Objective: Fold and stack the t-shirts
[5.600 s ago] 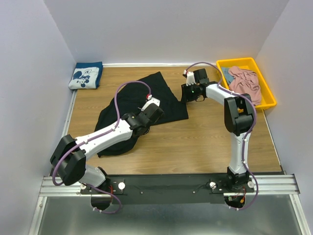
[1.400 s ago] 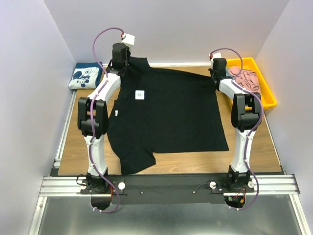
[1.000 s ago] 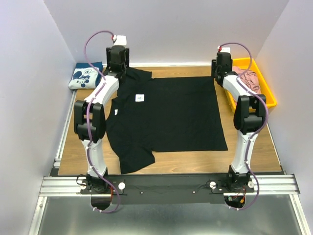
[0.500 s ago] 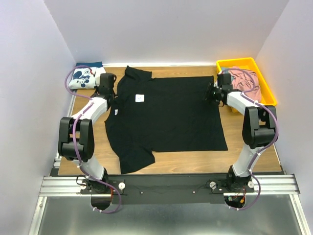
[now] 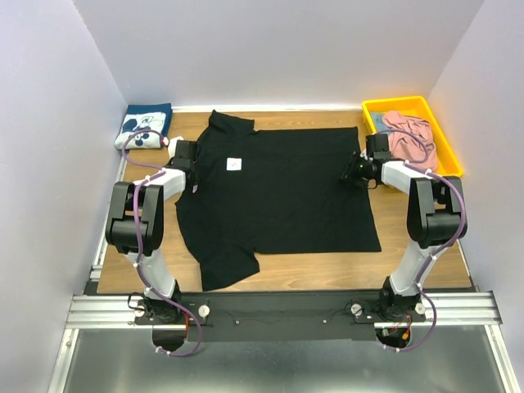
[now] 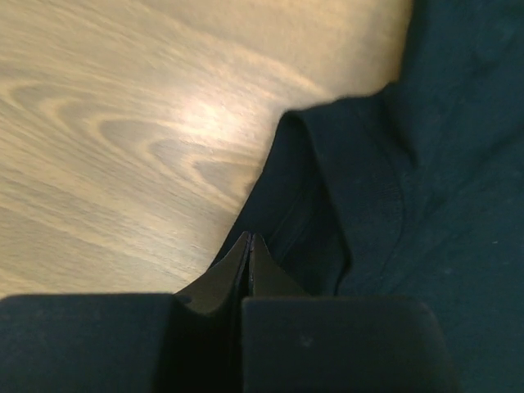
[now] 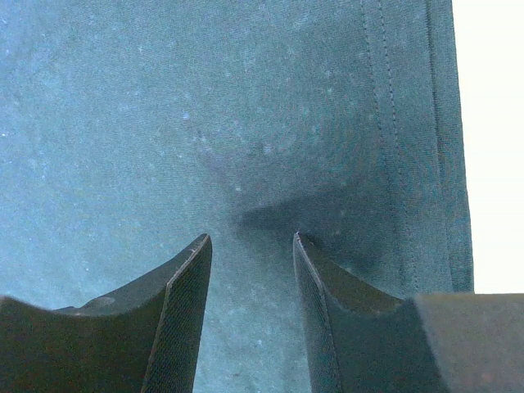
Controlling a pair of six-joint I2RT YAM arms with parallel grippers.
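Observation:
The large black t-shirt (image 5: 286, 188) lies spread flat on the wooden table (image 5: 409, 237), collar at the far left, one sleeve bunched toward the near left. My left gripper (image 5: 187, 155) is low at the shirt's collar edge; in the left wrist view it (image 6: 248, 239) is shut, tips at the black cloth (image 6: 426, 164), and no cloth shows between them. My right gripper (image 5: 358, 170) is open over the shirt's right hem; its jaws (image 7: 250, 237) straddle flat cloth (image 7: 164, 98). The folded navy mouse-print shirt (image 5: 143, 128) lies at the far left corner. The pink shirt (image 5: 409, 135) is crumpled in the bin.
A yellow bin (image 5: 449, 160) stands at the far right, next to my right arm. White walls close in the table on three sides. Bare wood shows along the near edge and right of the shirt.
Both arms came down from the back edge and moved nearer along the shirt's sides. The shirt, held up at its far corners before, now lies flat. The right gripper has let go.

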